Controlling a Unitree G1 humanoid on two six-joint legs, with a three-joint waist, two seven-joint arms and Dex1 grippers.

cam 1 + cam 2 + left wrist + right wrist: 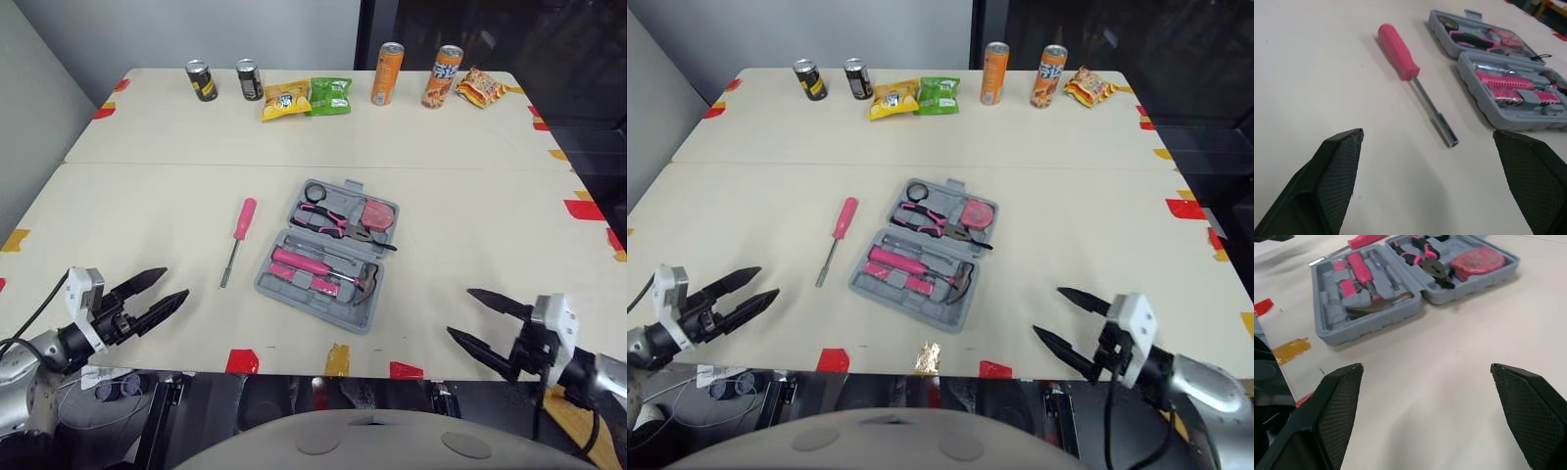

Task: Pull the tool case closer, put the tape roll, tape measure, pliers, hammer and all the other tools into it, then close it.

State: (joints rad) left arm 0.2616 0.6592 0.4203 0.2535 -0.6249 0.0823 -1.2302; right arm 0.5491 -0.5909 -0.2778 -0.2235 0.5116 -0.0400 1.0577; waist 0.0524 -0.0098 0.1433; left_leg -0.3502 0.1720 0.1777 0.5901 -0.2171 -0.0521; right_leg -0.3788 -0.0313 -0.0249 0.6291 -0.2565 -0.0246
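Tool case [266, 280] centred, left claw [175, 282], right claw [459, 311] agape at table [460, 211] edge

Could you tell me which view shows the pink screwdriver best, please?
The left wrist view: the screwdriver is close, whole from handle to tip. Eye views show it small; the right wrist view, partly cropped.

Tool case [1371, 325]: was grey moulded plastic, matt. Screwdriver [1411, 73]: had glossy pink plastic handle, bright metal shaft. Counter [147, 196]: was smooth, matt (slight sheen).
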